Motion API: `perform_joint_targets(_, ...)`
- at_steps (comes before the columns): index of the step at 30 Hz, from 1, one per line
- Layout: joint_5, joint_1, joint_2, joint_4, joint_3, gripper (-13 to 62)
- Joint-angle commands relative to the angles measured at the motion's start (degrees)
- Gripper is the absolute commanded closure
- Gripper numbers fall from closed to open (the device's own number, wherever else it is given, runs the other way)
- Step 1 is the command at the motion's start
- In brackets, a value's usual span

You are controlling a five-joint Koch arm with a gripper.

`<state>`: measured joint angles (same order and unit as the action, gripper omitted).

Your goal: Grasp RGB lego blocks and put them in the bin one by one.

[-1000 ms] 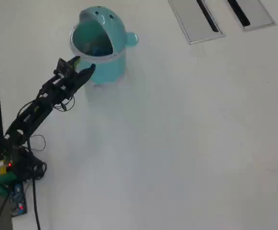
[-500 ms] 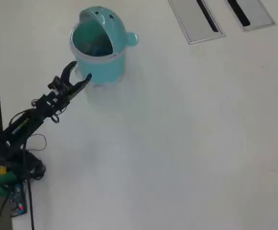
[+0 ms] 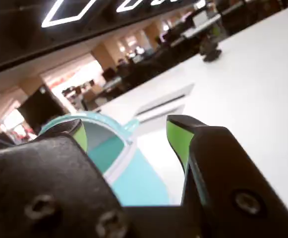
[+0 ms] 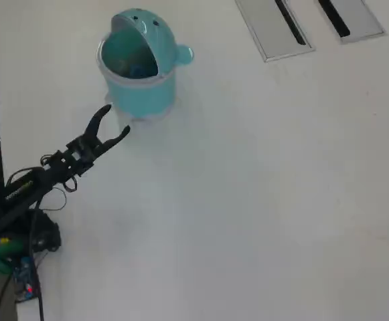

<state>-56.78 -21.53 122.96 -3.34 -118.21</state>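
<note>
We are seeing little of the bin's [image 4: 140,93] inside: from overhead its mouth is showing only a teal hollow with a darker, bluish smudge low down, too blurred for us to call it a block, and no red, green or blue block is showing on the table [image 4: 261,200]. In the wrist view the black gripper body is filling the lower half of the frame and covering the lower part of the bin [image 3: 134,178], so we are seeing just a slice of its rim and teal wall between the two green-lined fingers [image 3: 179,139]; the far background there is a blur of lights and furniture. The gripper [image 4: 114,122] is standing spread, its two tips well apart with nothing between them, just below and left of the bin in the overhead view and not touching it. The bin is sitting in the upper left of that frame, its dotted lid [image 4: 144,25] tipped back and its knob [image 4: 185,55] sticking out to the right. The arm [image 4: 40,180] is reaching in from the lower left, its base partly cut off by the frame edge. Two grey slotted panels [image 4: 274,27] are lying at the top, cut by the upper edge.
</note>
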Motion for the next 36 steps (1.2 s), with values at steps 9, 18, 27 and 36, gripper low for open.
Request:
perform_joint_targets(9,11.51,9.14,4.75,-23.82,-16.87,19.5)
perform_joint_targets(18,17.23,12.74,7.12,-29.53,-29.18,19.5)
perform_joint_targets(27,26.54,16.52,7.29,-33.93,-40.25,19.5)
perform_joint_targets(36,31.29,18.37,8.88,-35.60,-51.59,19.5)
